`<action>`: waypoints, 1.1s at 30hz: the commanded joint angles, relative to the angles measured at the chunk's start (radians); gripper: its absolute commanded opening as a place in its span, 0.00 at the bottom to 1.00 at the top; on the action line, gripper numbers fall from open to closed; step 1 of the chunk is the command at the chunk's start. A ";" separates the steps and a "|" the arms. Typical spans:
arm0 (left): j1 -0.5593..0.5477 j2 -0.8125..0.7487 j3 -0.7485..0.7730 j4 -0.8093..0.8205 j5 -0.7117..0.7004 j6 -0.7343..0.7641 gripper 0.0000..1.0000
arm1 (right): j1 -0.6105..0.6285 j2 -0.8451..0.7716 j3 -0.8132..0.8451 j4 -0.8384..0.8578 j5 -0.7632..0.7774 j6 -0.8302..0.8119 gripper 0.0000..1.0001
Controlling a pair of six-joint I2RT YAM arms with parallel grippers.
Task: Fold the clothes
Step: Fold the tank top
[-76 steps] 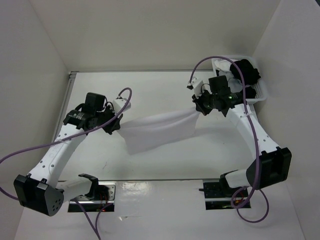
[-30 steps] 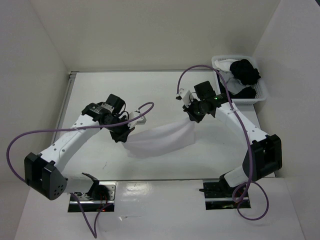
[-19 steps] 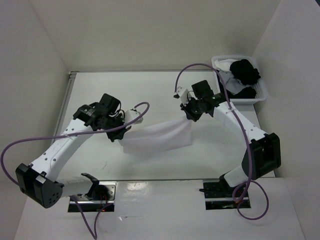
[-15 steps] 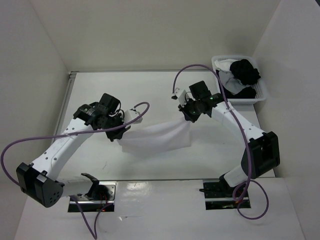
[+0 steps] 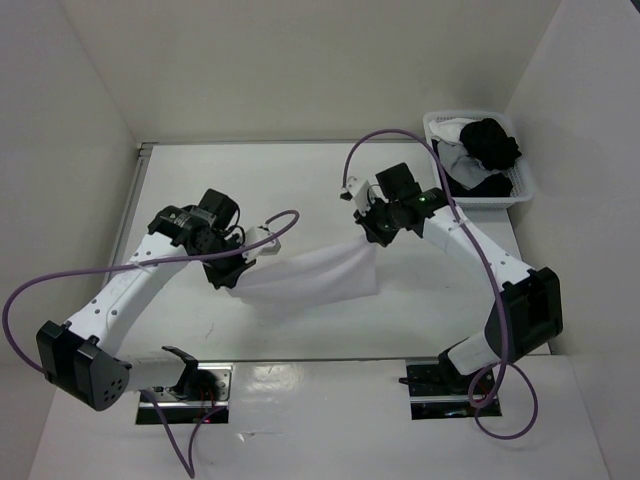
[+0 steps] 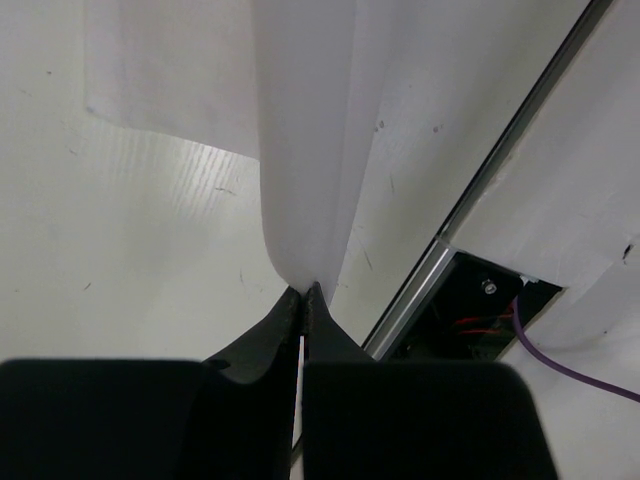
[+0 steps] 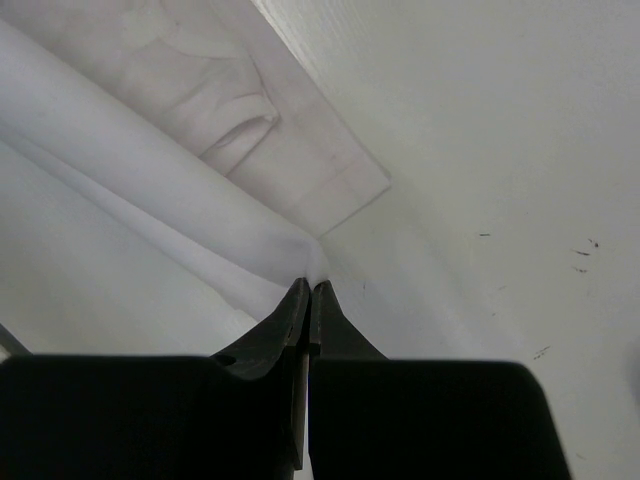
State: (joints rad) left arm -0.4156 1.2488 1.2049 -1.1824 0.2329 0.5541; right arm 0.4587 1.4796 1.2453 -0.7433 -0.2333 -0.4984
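The white garment has shifted left, clamped by left pincer and right pincer

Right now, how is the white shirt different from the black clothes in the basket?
The white shirt is spread out, held by the left gripper and right gripper; the black clothes lie bunched up, untouched. The shirt is over the table; the black clothes sit in the basket. Both are soft cloth.

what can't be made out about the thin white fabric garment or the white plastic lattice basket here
Top view: thin white fabric garment too bunched to show sleeves or neckline; wrist views crop it.
Top view: white plastic lattice basket, heaped dark and white clothes hide how many.
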 commanded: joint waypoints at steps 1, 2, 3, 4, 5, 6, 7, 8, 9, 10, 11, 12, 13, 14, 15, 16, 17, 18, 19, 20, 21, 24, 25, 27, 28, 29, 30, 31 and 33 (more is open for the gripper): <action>0.003 -0.017 0.025 -0.080 0.020 0.030 0.00 | 0.009 -0.064 0.020 -0.008 -0.008 -0.003 0.00; 0.003 -0.017 0.025 -0.080 0.020 0.030 0.00 | 0.009 -0.074 0.020 -0.008 -0.008 -0.003 0.00; -0.011 -0.026 0.025 -0.080 0.020 0.030 0.00 | 0.009 -0.074 0.020 -0.008 -0.008 -0.003 0.00; -0.011 -0.026 0.007 -0.080 0.004 0.030 0.00 | 0.009 -0.074 0.020 -0.008 -0.008 -0.003 0.00; -0.021 -0.026 -0.004 -0.080 -0.007 0.021 0.00 | 0.009 -0.074 0.020 -0.008 -0.008 -0.003 0.00; -0.022 -0.014 -0.014 -0.071 -0.018 0.021 0.00 | 0.018 -0.074 0.020 -0.008 -0.008 -0.003 0.00; -0.031 -0.014 -0.024 -0.057 -0.018 0.011 0.00 | 0.018 -0.074 0.020 -0.008 -0.008 -0.003 0.00; -0.031 0.012 -0.036 -0.057 -0.018 0.010 0.00 | 0.029 -0.065 0.020 0.001 -0.008 -0.003 0.00; -0.031 0.021 -0.036 -0.045 -0.009 0.010 0.00 | 0.029 -0.065 0.020 0.001 0.005 0.007 0.00; -0.031 0.030 -0.036 -0.031 -0.009 0.010 0.00 | 0.029 -0.065 0.020 0.011 0.014 0.008 0.00; -0.031 0.040 -0.045 -0.031 -0.009 0.010 0.00 | 0.038 -0.055 0.020 0.012 0.014 0.008 0.00; -0.031 0.055 -0.045 -0.010 0.003 0.010 0.00 | 0.038 -0.054 0.020 0.021 0.023 0.008 0.00; -0.031 0.055 -0.045 -0.010 0.003 0.010 0.00 | 0.038 -0.042 0.020 0.021 0.023 0.008 0.00; -0.031 0.067 -0.045 0.004 0.003 0.010 0.00 | 0.038 -0.042 0.020 0.021 0.035 0.017 0.00; -0.031 0.077 -0.045 0.021 0.003 0.010 0.00 | 0.038 -0.032 0.020 0.031 0.044 0.017 0.00; -0.031 0.077 -0.045 0.030 0.003 0.010 0.00 | 0.038 -0.031 0.020 0.032 0.045 0.017 0.00; -0.031 0.077 -0.045 0.044 -0.006 0.010 0.00 | 0.038 -0.031 0.020 0.041 0.045 0.017 0.00; -0.031 0.077 -0.045 0.044 -0.006 0.010 0.00 | 0.038 -0.022 0.020 0.041 0.055 0.017 0.00; -0.031 0.077 -0.036 0.053 -0.006 0.010 0.00 | 0.038 -0.022 0.031 0.050 0.055 0.017 0.00; -0.022 0.077 -0.025 0.053 -0.015 0.010 0.00 | 0.038 -0.022 0.031 0.050 0.055 0.017 0.00; -0.022 0.077 -0.025 0.064 -0.015 0.010 0.00 | 0.038 -0.022 0.031 0.064 0.067 0.017 0.00; -0.012 0.057 -0.016 0.111 -0.058 -0.017 0.00 | 0.038 -0.013 0.031 0.093 0.086 0.027 0.00; -0.012 0.046 -0.030 0.137 -0.105 -0.031 0.00 | 0.038 -0.004 0.040 0.093 0.097 0.038 0.00; -0.012 0.046 -0.030 0.162 -0.106 -0.040 0.00 | 0.038 0.007 0.040 0.104 0.097 0.050 0.00; -0.012 0.058 -0.030 0.173 -0.115 -0.055 0.00 | 0.038 0.016 0.052 0.104 0.097 0.061 0.00; -0.012 0.058 -0.012 0.173 -0.115 -0.066 0.00 | 0.038 0.016 0.052 0.104 0.097 0.061 0.00; -0.012 0.067 -0.001 0.173 -0.115 -0.080 0.00 | 0.038 0.016 0.062 0.104 0.097 0.061 0.00; -0.003 0.067 0.008 0.173 -0.115 -0.080 0.00 | 0.038 0.016 0.062 0.104 0.097 0.061 0.00; -0.003 0.025 0.018 0.173 -0.135 -0.094 0.00 | 0.038 -0.005 0.062 0.095 0.097 0.061 0.00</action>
State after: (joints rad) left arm -0.4274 1.3209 1.1709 -1.0271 0.1268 0.4953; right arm 0.4911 1.4956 1.2530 -0.6918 -0.1501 -0.4541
